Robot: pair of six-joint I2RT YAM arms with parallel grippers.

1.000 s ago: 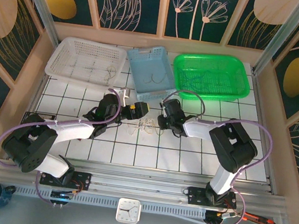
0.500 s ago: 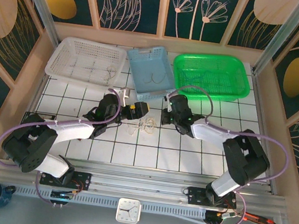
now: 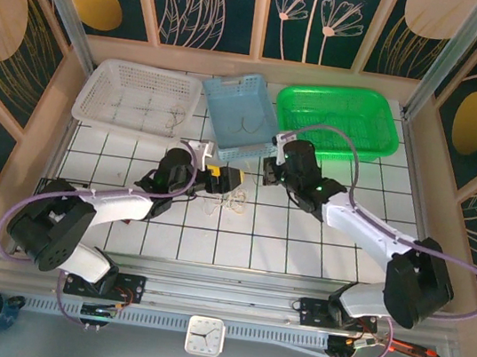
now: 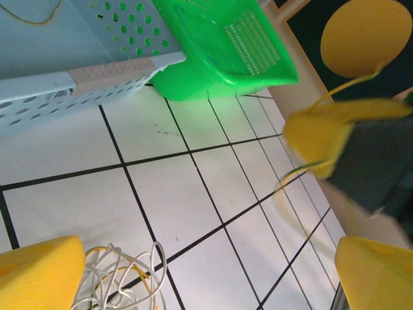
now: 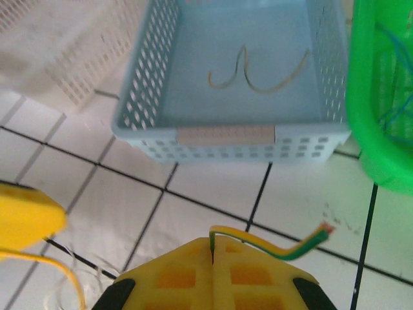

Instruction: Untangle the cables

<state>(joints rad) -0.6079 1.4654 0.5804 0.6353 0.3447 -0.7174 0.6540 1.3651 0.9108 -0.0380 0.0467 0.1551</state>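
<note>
White cables (image 4: 119, 281) heaped in loose loops by your released left claw (image 3: 223, 177). Right claw (image 5: 213, 248) grips yellow-green cable (image 5: 277, 244) near blue basket (image 5: 226, 135) rim; worktop (image 3: 210, 246) open nearside.

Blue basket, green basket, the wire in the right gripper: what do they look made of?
Blue basket: probably matte molded plastic, by its punched walls. Green basket: glossier, slightly translucent plastic mesh. The wire: yellow-green plastic-looking insulation, bare coppery tip; core probably metal.

A robot test cell: a white gridded table (image 3: 210, 246) walled by floral panels (image 3: 211, 4), with an aluminium rail (image 3: 221, 297) along the near edge.
</note>
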